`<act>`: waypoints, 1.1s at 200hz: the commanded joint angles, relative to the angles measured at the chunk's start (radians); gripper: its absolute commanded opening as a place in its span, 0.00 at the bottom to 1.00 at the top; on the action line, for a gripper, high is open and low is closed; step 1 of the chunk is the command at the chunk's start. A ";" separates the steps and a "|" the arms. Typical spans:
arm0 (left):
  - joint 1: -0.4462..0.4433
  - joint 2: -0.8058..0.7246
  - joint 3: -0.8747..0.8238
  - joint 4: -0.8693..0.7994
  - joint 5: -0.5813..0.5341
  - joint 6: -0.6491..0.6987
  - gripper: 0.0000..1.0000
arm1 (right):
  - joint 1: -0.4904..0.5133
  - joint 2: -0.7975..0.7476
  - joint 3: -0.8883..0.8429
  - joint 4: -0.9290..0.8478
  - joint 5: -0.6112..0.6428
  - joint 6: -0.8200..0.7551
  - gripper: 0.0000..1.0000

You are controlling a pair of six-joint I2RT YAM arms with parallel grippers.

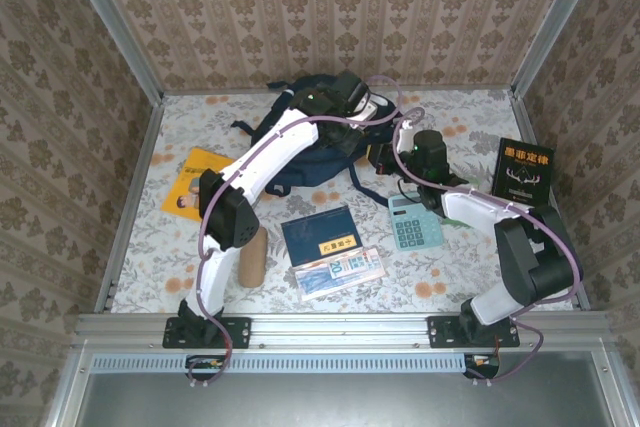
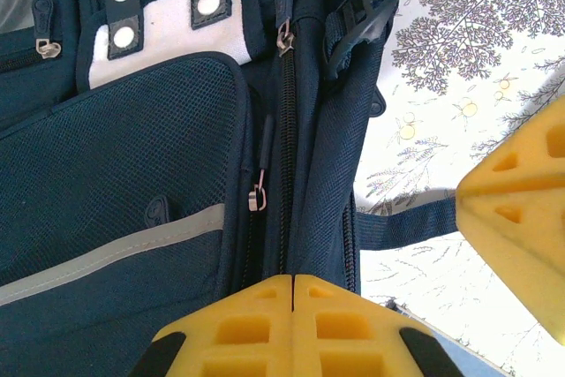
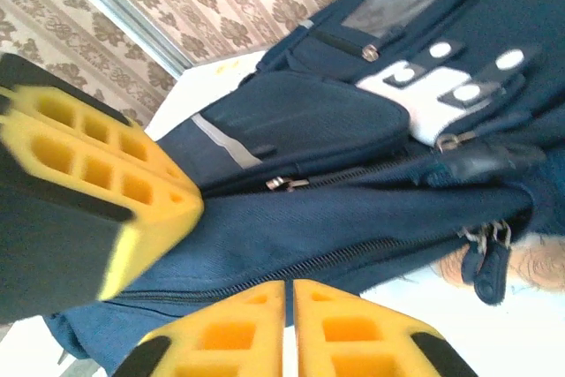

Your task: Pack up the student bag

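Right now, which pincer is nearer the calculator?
Right. The right pincer sits at the bag's right side, just beyond the calculator; the left pincer is farther back, over the bag's upper part.

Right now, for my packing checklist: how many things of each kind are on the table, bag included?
student bag: 1
Books: 4 (yellow book, blue book, black book, green book)
calculator: 1
brown cylinder: 1
flat printed packet: 1
Total: 8
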 commanded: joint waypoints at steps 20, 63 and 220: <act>0.015 -0.009 0.073 0.020 0.002 -0.014 0.00 | -0.019 0.068 0.013 -0.067 -0.016 -0.012 0.31; 0.015 -0.016 0.072 0.017 0.005 -0.012 0.00 | -0.039 0.161 0.060 -0.044 -0.026 0.016 0.37; 0.013 -0.020 0.076 0.012 0.011 -0.022 0.00 | -0.065 0.307 0.141 0.056 -0.018 0.044 0.34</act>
